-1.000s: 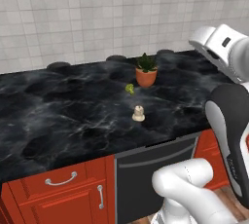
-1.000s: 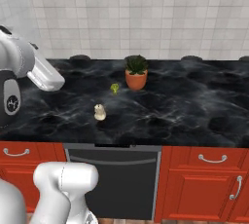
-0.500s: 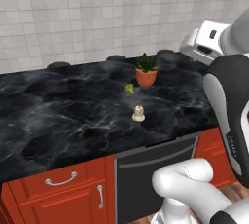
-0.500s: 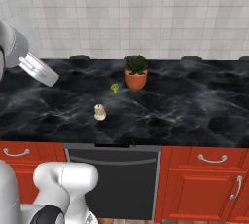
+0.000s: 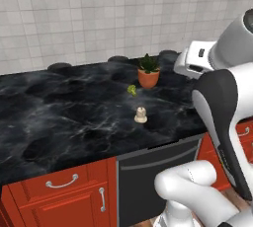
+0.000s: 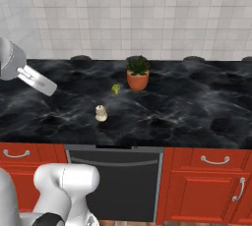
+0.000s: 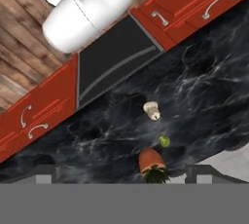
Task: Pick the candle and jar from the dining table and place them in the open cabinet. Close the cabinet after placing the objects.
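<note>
Hand view looks down from high above the dining table (image 7: 204,72): the candle (image 7: 152,110) stands alone on the marble, far beyond the pincer's tips (image 7: 119,173), which are spread wide and hold nothing. A green broccoli (image 7: 165,141) and a terracotta plant pot (image 7: 150,160) lie between pincer and candle. Recommended approach: descend vertically, centre the candle between the tips, keep clear of the pot. Containers: the pot holds a green plant. Jar and open cabinet not sighted.
</note>
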Motion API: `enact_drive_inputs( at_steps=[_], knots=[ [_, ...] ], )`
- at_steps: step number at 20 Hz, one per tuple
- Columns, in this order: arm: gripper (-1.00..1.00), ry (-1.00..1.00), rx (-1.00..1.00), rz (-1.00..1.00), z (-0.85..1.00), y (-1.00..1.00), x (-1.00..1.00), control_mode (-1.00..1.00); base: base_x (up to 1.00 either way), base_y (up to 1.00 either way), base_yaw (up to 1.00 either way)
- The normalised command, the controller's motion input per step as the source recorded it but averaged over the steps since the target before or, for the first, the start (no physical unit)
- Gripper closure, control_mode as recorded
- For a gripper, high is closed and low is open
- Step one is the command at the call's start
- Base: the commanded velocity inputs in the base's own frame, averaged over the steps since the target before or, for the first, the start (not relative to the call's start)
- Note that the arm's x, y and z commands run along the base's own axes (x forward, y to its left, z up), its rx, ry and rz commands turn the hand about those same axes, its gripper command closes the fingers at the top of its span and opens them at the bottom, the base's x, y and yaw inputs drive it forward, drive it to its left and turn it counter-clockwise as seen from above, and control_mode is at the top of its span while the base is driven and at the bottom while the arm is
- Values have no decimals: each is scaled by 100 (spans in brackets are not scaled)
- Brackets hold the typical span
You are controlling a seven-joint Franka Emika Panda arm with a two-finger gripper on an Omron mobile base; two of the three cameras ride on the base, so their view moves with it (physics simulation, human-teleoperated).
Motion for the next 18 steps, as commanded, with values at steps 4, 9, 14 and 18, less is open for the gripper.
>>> enact_drive_inputs(
  at_steps=[4,9,14,18],
  knots=[
    [-100,0,-6,4,-42,22,7,-100,0,0,0],
    [-100,0,0,6,-24,17,11,-100,0,0,0],
    [-100,2,0,11,-25,17,25,-100,0,0,0],
    [-100,4,0,12,-23,14,27,-100,0,0,0]
  ],
)
